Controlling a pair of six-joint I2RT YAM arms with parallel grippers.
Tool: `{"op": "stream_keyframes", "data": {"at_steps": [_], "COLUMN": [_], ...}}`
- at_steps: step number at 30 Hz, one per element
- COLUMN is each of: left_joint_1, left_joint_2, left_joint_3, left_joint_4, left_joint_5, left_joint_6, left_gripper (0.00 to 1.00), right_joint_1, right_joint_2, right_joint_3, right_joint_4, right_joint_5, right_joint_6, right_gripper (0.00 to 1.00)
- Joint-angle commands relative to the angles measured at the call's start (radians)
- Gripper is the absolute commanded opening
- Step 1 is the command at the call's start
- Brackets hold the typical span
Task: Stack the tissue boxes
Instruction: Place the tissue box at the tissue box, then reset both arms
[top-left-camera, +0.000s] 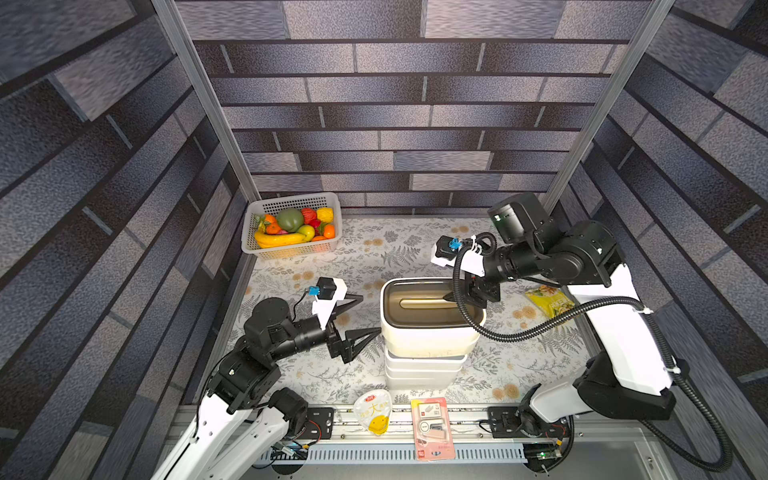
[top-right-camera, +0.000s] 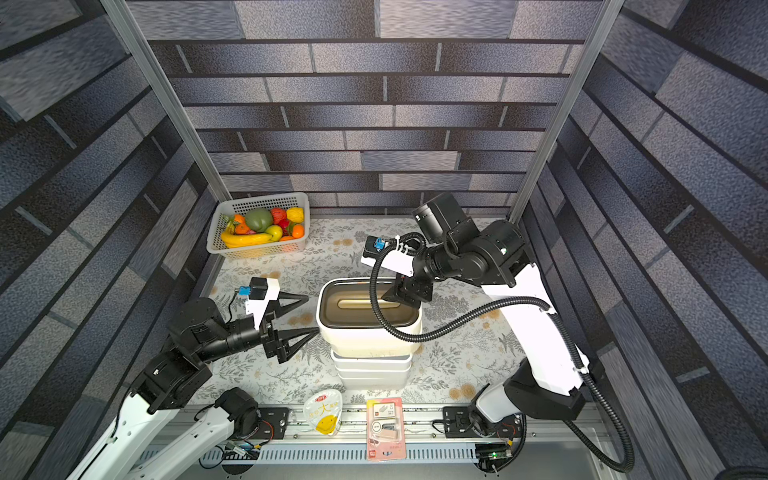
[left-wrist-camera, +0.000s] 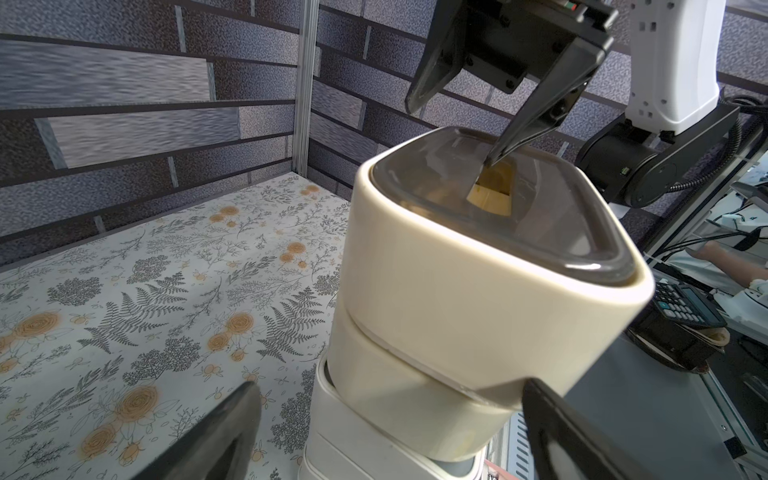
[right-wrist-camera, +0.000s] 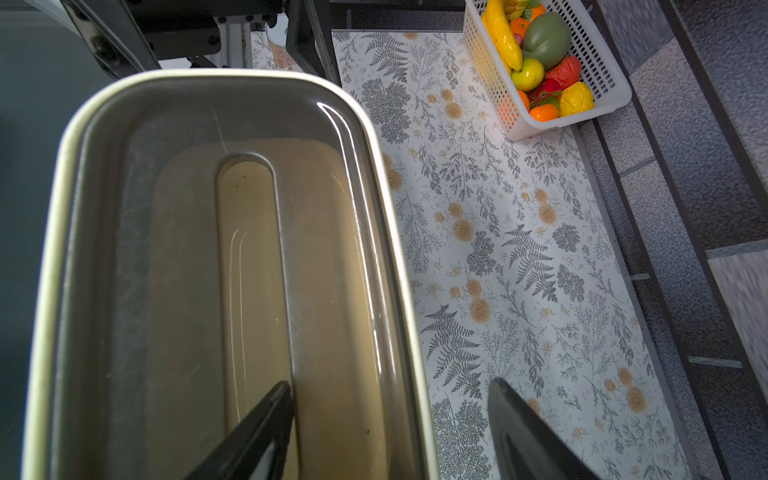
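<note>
While the right gripper (right-wrist-camera: 390, 382) stands half-spread, holding nothing, one finger down the lid slot, the topmost of the tissue boxes (top-left-camera: 432, 336) sits crooked on its stack at the centre of a top view. Left gripper (top-left-camera: 370, 313) gapes wide just left. Lifting out could snag the lid and topple it.

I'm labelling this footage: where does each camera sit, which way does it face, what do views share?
Top views: overhead at the front, facing down at the tissue box stack and fruit basket; left arm and right arm show.
Left wrist: beside the stack, facing its side; left gripper and right gripper show.
Right wrist: above the top box, facing down onto it; right gripper fingers show.
Shared: all show the top box; top views and right wrist, the basket.
</note>
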Motion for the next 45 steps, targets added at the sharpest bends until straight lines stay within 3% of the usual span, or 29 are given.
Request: {"op": "stream_keyframes", "data": {"at_steps": [1,8,21,34,40,44,45], "left_joint_1": [-0.004,-0.004,-0.004,-0.002,0.020,0.033,0.033], "left_joint_2": [0.009,0.013,0.033,0.011,-0.007,0.004,0.013], "left_joint_3": [-0.001,-0.005,-0.005,0.000,0.011,0.070,0.095], "left_joint_4": [0.041,0.048,0.048,0.013,-0.001,-0.074,-0.094], "left_joint_5": [0.023,0.027,0.034,-0.019,-0.097,-0.242,-0.299], "left_joint_6": [-0.017,-0.024,-0.024,-0.005,-0.015,-0.032,-0.044], "left_gripper": [1.00,1.00,1.00,1.00,1.00,1.00,1.00], "right_joint_1": [0.009,0.008,0.008,0.005,0.006,0.006,0.005], "right_joint_2": [-0.034,-0.081,-0.267,-0.512,-0.555,-0.526,-0.512], "right_joint_3": [-0.010,-0.047,-0.294,-0.523,-0.567,-0.522,-0.505], "right_joint_4": [0.028,0.098,0.311,0.535,0.555,0.552,0.547], "right_joint_5": [0.014,0.043,0.093,0.362,0.396,0.388,0.386], "right_joint_6": [0.025,0.095,0.267,0.484,0.523,0.526,0.526], "right_gripper": [0.76,0.77,0.82,0.87,0.90,0.93,1.00]}}
